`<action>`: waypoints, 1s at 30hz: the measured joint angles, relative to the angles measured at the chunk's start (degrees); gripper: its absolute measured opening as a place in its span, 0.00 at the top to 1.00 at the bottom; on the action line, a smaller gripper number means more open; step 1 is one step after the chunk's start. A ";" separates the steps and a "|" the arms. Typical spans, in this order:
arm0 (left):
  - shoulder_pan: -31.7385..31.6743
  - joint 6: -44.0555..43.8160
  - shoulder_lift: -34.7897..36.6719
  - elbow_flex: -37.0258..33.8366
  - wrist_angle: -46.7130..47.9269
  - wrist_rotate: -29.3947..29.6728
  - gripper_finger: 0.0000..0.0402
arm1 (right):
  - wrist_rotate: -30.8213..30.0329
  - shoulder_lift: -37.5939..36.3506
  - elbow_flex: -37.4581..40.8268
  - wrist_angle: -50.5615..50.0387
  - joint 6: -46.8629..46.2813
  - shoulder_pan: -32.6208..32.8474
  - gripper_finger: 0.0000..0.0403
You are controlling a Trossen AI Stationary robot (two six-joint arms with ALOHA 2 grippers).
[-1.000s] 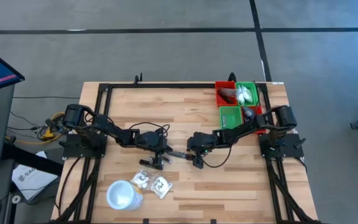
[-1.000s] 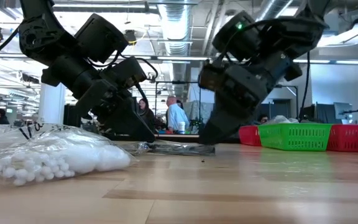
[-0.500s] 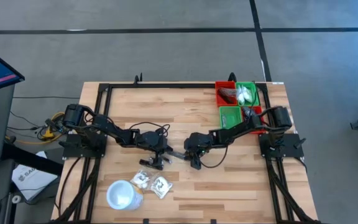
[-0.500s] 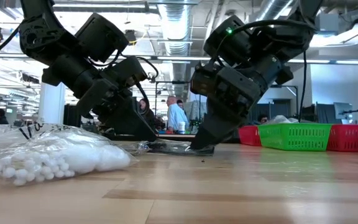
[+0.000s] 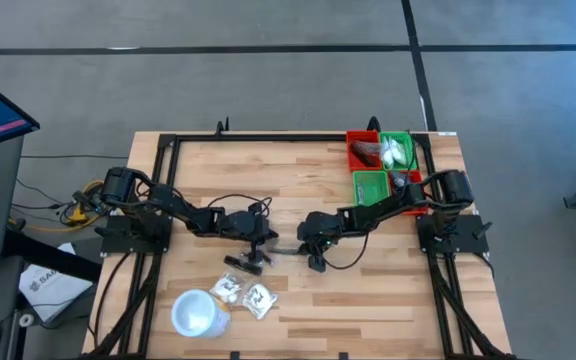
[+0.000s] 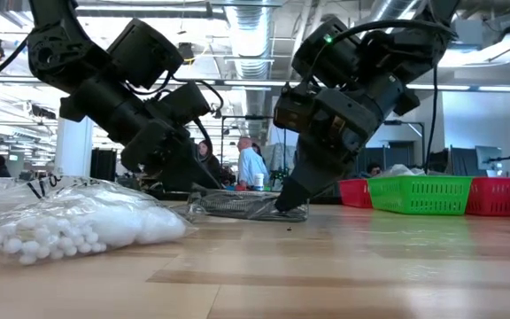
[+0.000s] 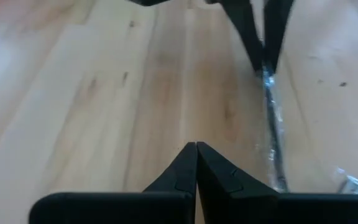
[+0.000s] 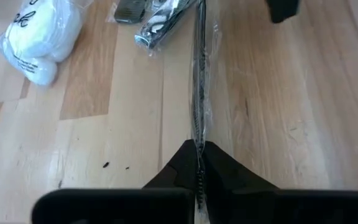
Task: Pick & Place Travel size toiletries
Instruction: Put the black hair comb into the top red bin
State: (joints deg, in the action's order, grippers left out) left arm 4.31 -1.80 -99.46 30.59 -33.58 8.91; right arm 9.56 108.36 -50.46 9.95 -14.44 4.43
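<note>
A long clear sachet (image 5: 286,248) with a thin dark strip inside lies at the table's middle, between my two grippers. My right gripper (image 5: 306,250) is shut on its right end. My left gripper (image 7: 196,148) is shut with nothing between its fingers. It stands over bare wood beside the sachet's (image 7: 272,118) left end. A dark case (image 8: 129,9), a second clear sachet (image 8: 161,22) and a bag of white balls (image 8: 39,37) lie on the table toward the near left. My right gripper pinches the sachet's end edge (image 8: 199,142) between its two fingers. They slant down from the table's right and point along the sachet. The sachet's body (image 6: 246,206) is straight and stands on its long edge on the table. My left gripper's shut tips (image 6: 204,188) are close to the sachet's other end; whether they touch it I cannot tell.
A white cup (image 5: 193,312) and two white-filled sachets (image 5: 246,294) lie near the front left. Red (image 5: 363,150) and green (image 5: 396,150) bins hold items at the far right, with another green bin (image 5: 371,187) beside them. Cables trail behind both grippers.
My right gripper has shifted slightly toward the left gripper and shut on the sachet's right end. The sachet, flat on the table before, is now tipped up on its long edge and stands higher between the grippers.
</note>
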 joint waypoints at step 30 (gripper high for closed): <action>-1.57 -3.44 0.04 -0.24 0.19 2.80 1.00 | -20.24 -26.40 0.16 -38.42 -3.07 -7.61 1.00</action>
State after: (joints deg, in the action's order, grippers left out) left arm 2.74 -5.24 -99.42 30.35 -33.39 11.70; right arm -10.68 81.96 -50.30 -28.48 -17.51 -3.19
